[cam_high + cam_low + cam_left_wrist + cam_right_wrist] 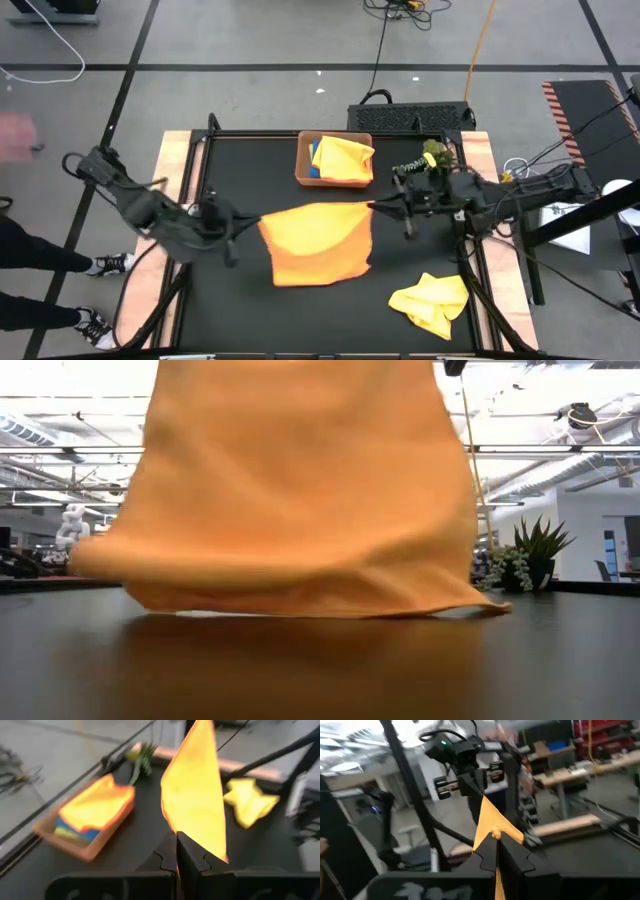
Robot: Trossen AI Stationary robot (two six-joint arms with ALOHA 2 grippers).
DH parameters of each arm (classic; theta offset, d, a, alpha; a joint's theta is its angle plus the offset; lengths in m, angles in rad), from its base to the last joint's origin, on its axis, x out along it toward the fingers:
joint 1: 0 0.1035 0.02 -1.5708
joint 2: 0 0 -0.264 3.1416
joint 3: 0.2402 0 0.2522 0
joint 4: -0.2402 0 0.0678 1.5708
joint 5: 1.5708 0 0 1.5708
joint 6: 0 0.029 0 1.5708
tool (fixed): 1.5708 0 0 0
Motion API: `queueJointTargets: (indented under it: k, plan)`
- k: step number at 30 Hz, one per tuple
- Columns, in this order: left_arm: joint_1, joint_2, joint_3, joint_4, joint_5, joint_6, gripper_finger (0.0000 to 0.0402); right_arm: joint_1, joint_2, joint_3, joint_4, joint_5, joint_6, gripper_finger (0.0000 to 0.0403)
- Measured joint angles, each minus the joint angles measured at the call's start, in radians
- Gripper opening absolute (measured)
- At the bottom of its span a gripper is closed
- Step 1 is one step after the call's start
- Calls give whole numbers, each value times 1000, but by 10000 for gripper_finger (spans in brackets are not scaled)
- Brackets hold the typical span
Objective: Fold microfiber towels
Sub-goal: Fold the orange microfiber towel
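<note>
Here, the scene line by line:
Tray: a shallow brown tray [303, 170] at the far side of the black table [230, 310], in the middle.
Inside the tray: a yellow towel [345, 158] lies on top, loosely folded; a blue towel [314, 168] shows under it at one edge.
Orange towel: the orange towel [318, 242] hangs stretched between the two arms over the middle of the table; in the low view its bottom edge touches the table top.
Left gripper: the left gripper [243, 222] is closed on one upper corner of the orange towel.
Right gripper: the right gripper [378, 206] is closed on the other upper corner.
Crumpled towel: a second yellow towel [432, 301] lies in a heap on the near right part of the table, apart from the others.
Plant: a small green plant [428, 160] stands just beside the tray, on its right.
Writing: I cannot read any label or brand.
</note>
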Motion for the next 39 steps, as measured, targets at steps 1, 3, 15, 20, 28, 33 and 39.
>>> queueJointTargets:
  k: [1, 3, 15, 20, 28, 33, 39]
  plan:
    - [20, 0, -30, 9, 16, -7, 4, -8, 14, 0, -1, 0, 1, 0]
    - [55, 0, -78, 21, 45, -17, 4, -20, 38, 0, 1, 0, 0, 0]
    - [219, 0, -254, 194, 250, 43, 5, -64, 116, 0, -1, -4, -20, 0]
    - [242, 0, -276, 272, 296, 92, 5, -63, 118, -1, -1, -28, -26, 0]
    - [237, 0, -276, 377, 379, 120, 5, -61, 118, -2, 3, -66, 0, 0]
    - [152, 0, -276, 623, 543, 160, 3, -25, 120, -2, 108, -299, 147, 0]
    - [-10, 4, -276, 670, 441, 111, 2, 125, 122, -18, 254, -363, 160, 0]
